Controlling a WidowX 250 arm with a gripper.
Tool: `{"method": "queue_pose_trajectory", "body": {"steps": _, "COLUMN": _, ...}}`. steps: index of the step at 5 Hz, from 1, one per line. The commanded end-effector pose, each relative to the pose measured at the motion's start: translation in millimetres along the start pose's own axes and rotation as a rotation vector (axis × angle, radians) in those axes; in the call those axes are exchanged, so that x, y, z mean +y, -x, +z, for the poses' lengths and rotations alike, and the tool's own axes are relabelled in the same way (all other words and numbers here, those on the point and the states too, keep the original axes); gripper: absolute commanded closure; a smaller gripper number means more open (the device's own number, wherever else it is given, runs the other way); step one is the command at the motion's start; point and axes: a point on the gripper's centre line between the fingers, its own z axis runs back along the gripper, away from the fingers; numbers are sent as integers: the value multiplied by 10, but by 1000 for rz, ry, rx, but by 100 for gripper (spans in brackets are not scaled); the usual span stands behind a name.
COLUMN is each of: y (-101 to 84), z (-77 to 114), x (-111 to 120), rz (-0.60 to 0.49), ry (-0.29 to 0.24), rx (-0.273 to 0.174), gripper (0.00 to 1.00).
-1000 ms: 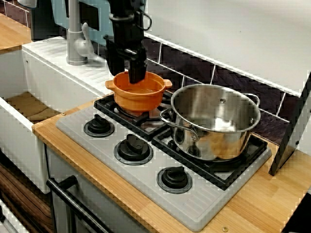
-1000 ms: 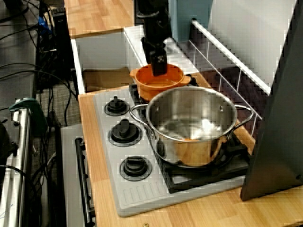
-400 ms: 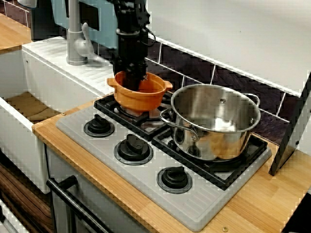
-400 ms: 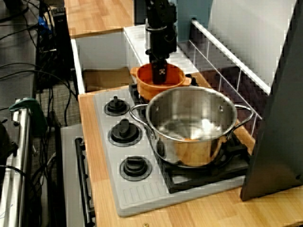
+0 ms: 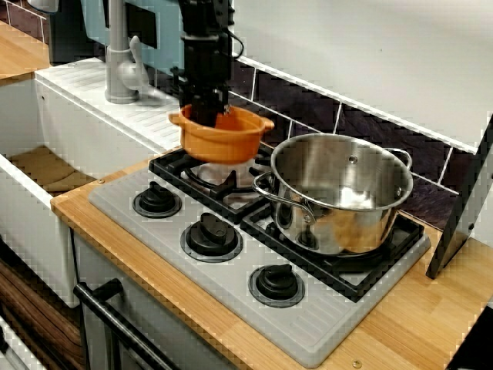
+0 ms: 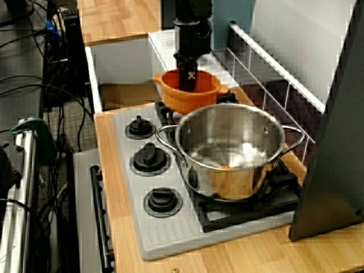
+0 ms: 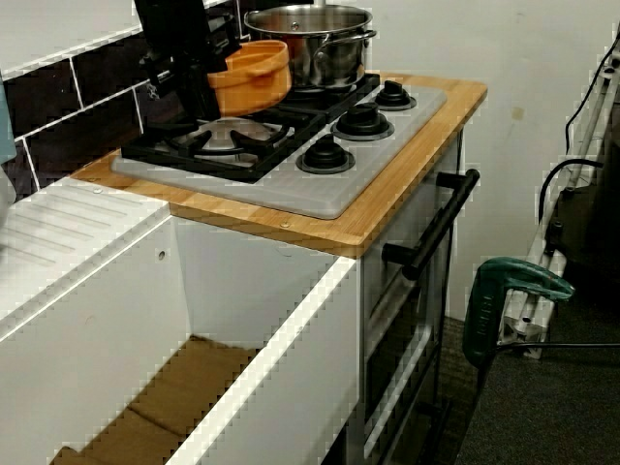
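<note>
An orange pot (image 5: 231, 142) with two small handles hangs tilted above the back left burner grate (image 5: 219, 183), clear of it. My black gripper (image 5: 206, 116) comes down from above and is shut on the pot's rim on the side toward the sink, one finger inside the pot. The view along the counter shows the orange pot (image 6: 190, 98) and gripper (image 6: 187, 81) the same way. From the sink end, the orange pot (image 7: 254, 77) floats above the grate (image 7: 223, 136) beside the gripper (image 7: 205, 95). A large steel pot (image 5: 347, 223) stands on the back right burner, close to the orange pot.
Three black knobs (image 5: 210, 235) line the stove's front. A grey faucet (image 5: 119, 62) and a white sink (image 5: 31, 223) lie left of the stove. A dark panel (image 5: 462, 208) leans at the far right. Dark wall tiles run behind. A green clamp (image 7: 509, 291) stands by the oven.
The gripper dropped into the orange pot, shut on its rim, and raised it off the burner; the pot now hangs higher and tilted. The steel pot has not moved.
</note>
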Motion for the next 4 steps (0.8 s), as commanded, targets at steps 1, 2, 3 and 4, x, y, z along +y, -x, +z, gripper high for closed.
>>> {"method": "queue_pose_trajectory", "body": {"steps": 1, "y": 36, "z": 708, "x": 31, "rz": -16, "ry": 20, "rx": -117, "gripper": 100}}
{"method": "queue_pose_trajectory", "body": {"steps": 2, "y": 98, "z": 877, "x": 21, "rz": -21, "ry": 34, "rx": -143, "gripper": 100}}
{"method": "queue_pose_trajectory", "body": {"steps": 3, "y": 180, "z": 1057, "x": -15, "rz": -19, "ry": 36, "rx": -181, "gripper": 100}}
{"method": "queue_pose_trajectory", "body": {"steps": 4, "y": 225, "z": 1220, "x": -89, "rz": -15, "ry": 47, "rx": -212, "gripper": 100}}
